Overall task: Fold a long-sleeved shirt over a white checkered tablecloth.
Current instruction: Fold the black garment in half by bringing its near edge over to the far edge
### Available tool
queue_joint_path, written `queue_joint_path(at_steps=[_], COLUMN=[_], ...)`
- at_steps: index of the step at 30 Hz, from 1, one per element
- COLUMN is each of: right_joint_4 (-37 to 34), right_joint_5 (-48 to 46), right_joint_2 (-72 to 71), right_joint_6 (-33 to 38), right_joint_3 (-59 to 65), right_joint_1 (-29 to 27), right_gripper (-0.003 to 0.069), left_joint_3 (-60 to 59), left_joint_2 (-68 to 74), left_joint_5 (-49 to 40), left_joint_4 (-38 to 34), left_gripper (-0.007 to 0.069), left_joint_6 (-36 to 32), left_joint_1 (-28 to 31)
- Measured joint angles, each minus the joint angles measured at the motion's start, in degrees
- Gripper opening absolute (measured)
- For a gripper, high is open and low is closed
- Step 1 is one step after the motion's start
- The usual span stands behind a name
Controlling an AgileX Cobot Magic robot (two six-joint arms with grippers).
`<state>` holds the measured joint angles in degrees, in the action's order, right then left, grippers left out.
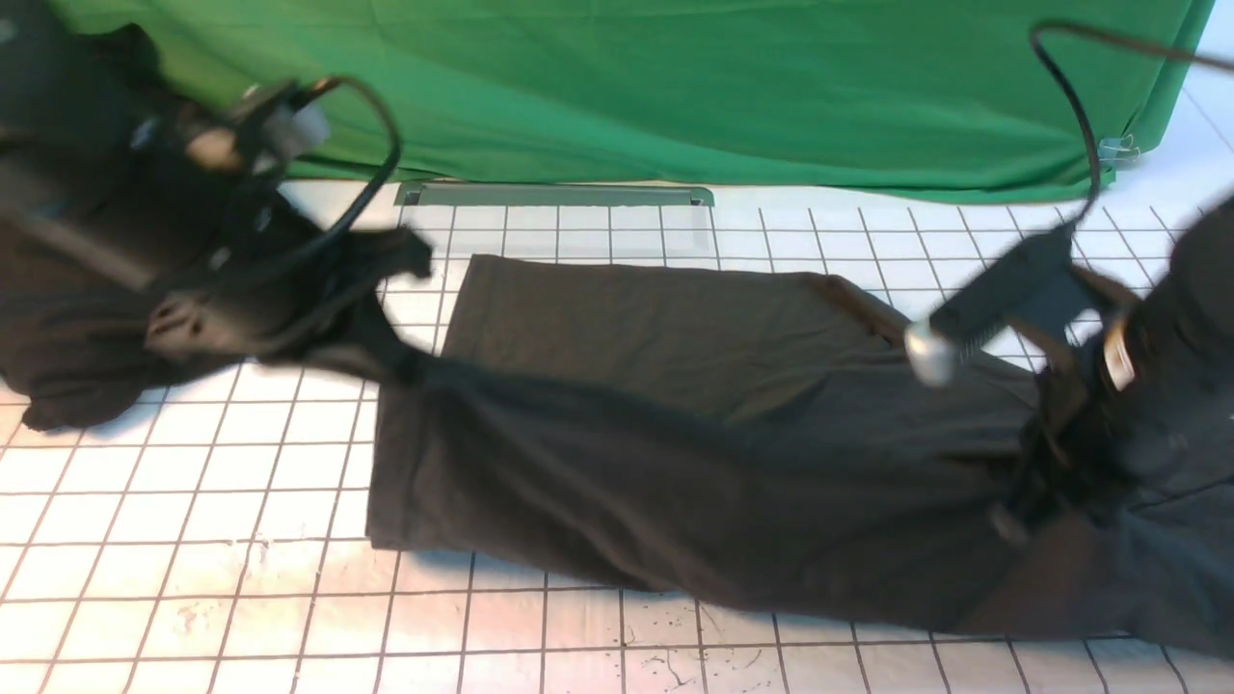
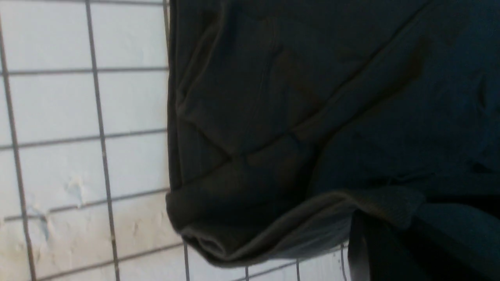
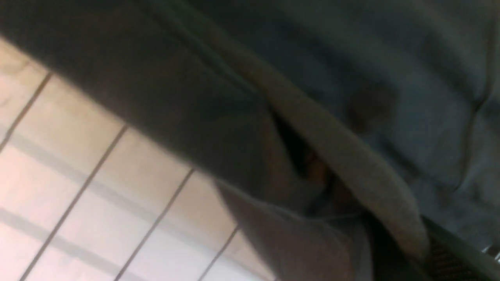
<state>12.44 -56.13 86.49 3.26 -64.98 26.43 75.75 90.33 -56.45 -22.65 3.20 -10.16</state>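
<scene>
I see my left hand (image 1: 381,347) pinching the left end and my right hand (image 1: 1046,463) pinching a spot partway along the dark shirt (image 1: 694,424), which lies stretched out between them on the white tablecloth (image 1: 193,540) with little squares.

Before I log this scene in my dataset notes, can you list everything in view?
long-sleeved shirt: one, dark charcoal, stretched across the middle of the tablecloth between the two grippers
white checkered tablecloth: one, white with a thin dark grid, covering the table
black cloth: one heap, black, on the tablecloth at the left edge, partly behind the left arm
green fabric: one, bright green, hanging along the far side
grey strip: one, grey, lying flat at the foot of the green fabric
clip: one, silvery, at the green fabric's right edge
left gripper: one, black, shut on the shirt's left end
right gripper: one, black, shut on the shirt partway along
</scene>
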Motion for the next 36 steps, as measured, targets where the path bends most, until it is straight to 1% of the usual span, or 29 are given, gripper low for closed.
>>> queue_joint_path(at_steps=[2, 7, 12, 17, 22, 25, 30, 36], right_joint_4=[0.0, 0.0, 0.12, 0.24, 0.29, 0.24, 0.18, 0.18], right_joint_5=[0.07, 0.21, 0.21, 0.21, 0.34, 1.25, 5.48, 10.35], right_joint_2=[1.49, 9.93, 16.42, 23.79, 28.71, 31.76, 35.12, 37.44], right_joint_6=[0.19, 2.41, 3.06, 3.58, 3.58, 3.63, 3.63, 3.56], right_joint_3=[-1.87, -12.43, -19.86, -27.64, -32.55, -35.31, -36.95, -37.18], right_joint_1=[-0.81, -3.6, -4.29, -4.83, -5.67, -6.66, -7.83, -8.7], right_gripper=[0.0032, 0.0032, 0.0032, 0.0032, 0.0032, 0.0032, 0.0032, 0.0033], left_joint_3=[2.23, 12.93, 20.23, 27.56, 30.09, 30.44, 30.74, 31.81], left_joint_2=[1.92, 10.83, 17.17, 24.44, 28.89, 32.36, 35.97, 37.05], left_joint_5=[-0.31, -1.24, -1.47, -1.66, 0.7, 3.0, 6.46, 10.67], left_joint_4=[0.0, 0.46, 1.32, 1.38, 0.89, -1.21, -2.19, -2.65], left_gripper=[0.0016, 0.0016, 0.0016, 0.0016, 0.0016, 0.0016, 0.0016, 0.0016], left_joint_6=[0.0, 2.05, 4.9, 8.55, 9.74, 9.89, 9.89, 9.89], left_joint_1=[0.0, 0.0, 0.21, 2.55, 4.7, 5.27, 5.27, 5.27])
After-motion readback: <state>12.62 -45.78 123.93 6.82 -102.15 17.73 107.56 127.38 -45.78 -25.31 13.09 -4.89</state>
